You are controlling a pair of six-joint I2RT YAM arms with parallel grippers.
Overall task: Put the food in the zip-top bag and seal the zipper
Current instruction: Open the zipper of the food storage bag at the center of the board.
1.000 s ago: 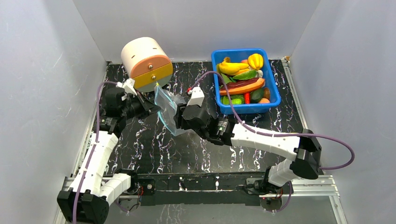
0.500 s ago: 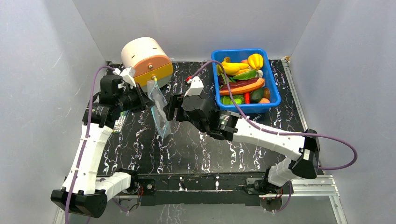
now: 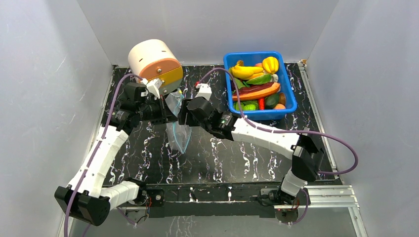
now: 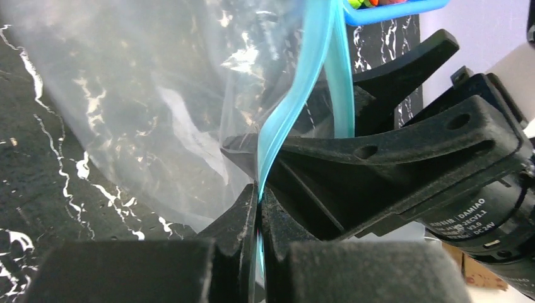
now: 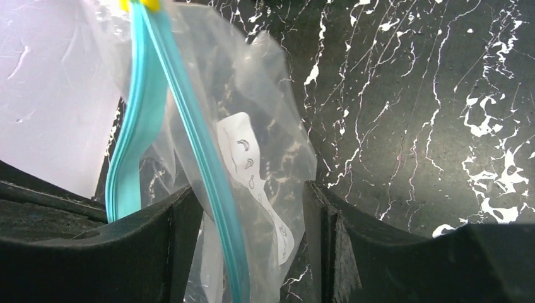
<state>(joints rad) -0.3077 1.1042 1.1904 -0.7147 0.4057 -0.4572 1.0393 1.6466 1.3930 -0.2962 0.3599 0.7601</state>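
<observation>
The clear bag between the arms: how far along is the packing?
Done: the zip-top bag is held up, the left pincer shut on its teal zipper. In hand: the right pincer, open, straddles the bag. Left: the bag looks empty, the toy food lies in the blue bin, and the zipper gapes unsealed.

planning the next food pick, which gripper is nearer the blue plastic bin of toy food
Right. The right gripper sits open around the clear plastic zip-top bag, on the side facing the blue plastic bin; the left gripper pinches the teal zipper strip from the far side.
</observation>
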